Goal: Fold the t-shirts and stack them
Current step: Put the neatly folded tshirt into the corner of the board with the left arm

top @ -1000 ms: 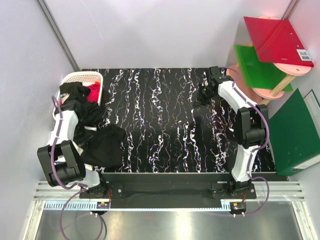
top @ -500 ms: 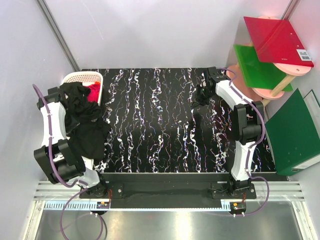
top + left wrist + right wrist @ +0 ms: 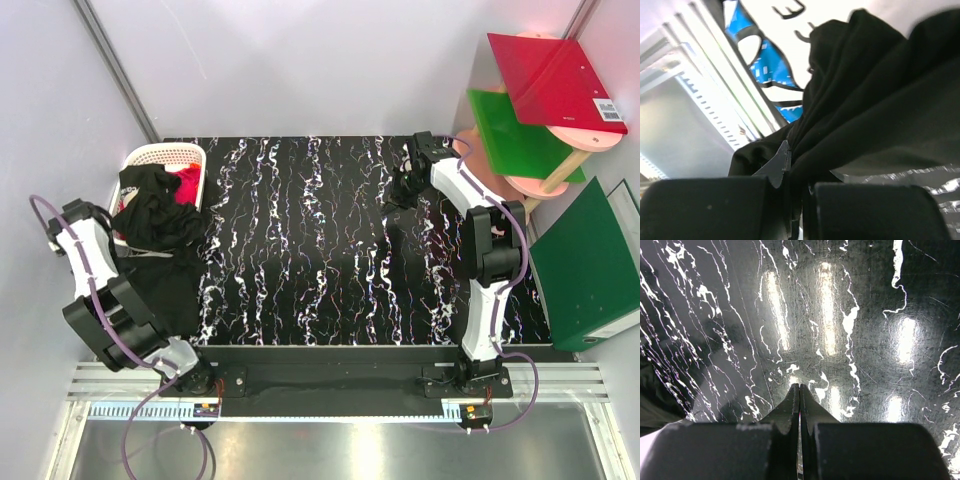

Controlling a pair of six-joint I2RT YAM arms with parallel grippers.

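I read only an outlined letter E (image 3: 788, 7) on the white-and-blue shirt print (image 3: 765, 57) at my left wrist. The red board's (image 3: 545, 70) white sticker (image 3: 607, 108) is too small to read.

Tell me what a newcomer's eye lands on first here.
A black t-shirt trails in front of the white basket at the left edge, pinched in the left gripper. A red board and a green board sit on a pink stand at far right. The right gripper hangs shut over the marbled table.

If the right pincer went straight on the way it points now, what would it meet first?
Most likely the black marbled tabletop: the right pincer, shut and empty, points down at it, with nothing between them in the wrist view. How far off the surface lies is unclear.
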